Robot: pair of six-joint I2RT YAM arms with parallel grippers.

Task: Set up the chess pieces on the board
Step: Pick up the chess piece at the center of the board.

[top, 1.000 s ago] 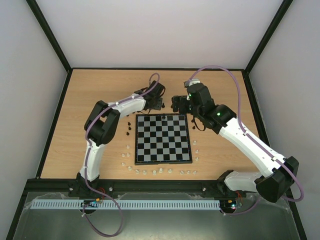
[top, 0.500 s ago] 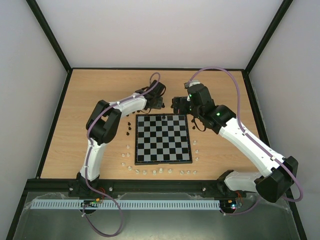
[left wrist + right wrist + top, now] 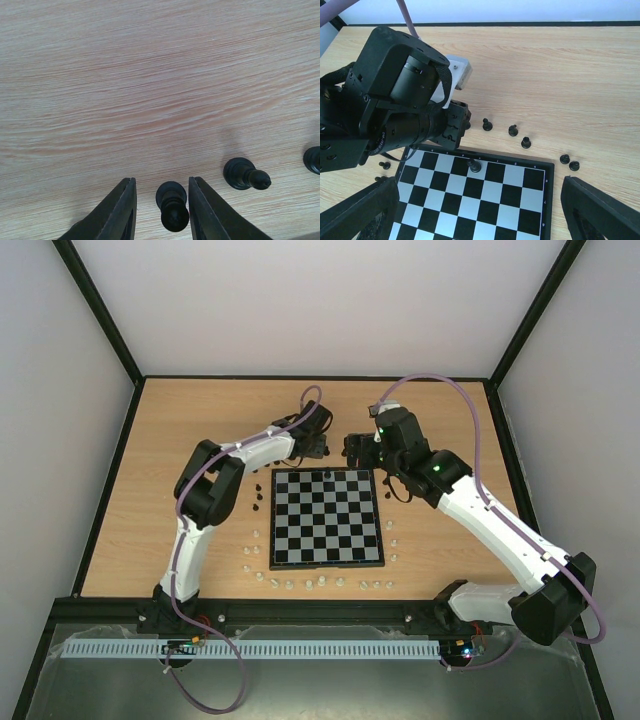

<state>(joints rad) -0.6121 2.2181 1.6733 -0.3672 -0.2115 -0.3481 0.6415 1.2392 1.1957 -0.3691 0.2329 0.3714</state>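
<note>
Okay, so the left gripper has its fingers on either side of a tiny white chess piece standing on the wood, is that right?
Not quite. The chess piece between the left gripper's fingers is black, not white. The left wrist view shows it standing on the bare wood of the table, with one finger on each side of it.

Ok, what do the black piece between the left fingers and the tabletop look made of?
Black piece: likely moulded plastic, smooth and slightly glossy, judging by soft highlights on its head. Tabletop: light wood or wood-look laminate, matt; printed or real grain can't be told.
</note>
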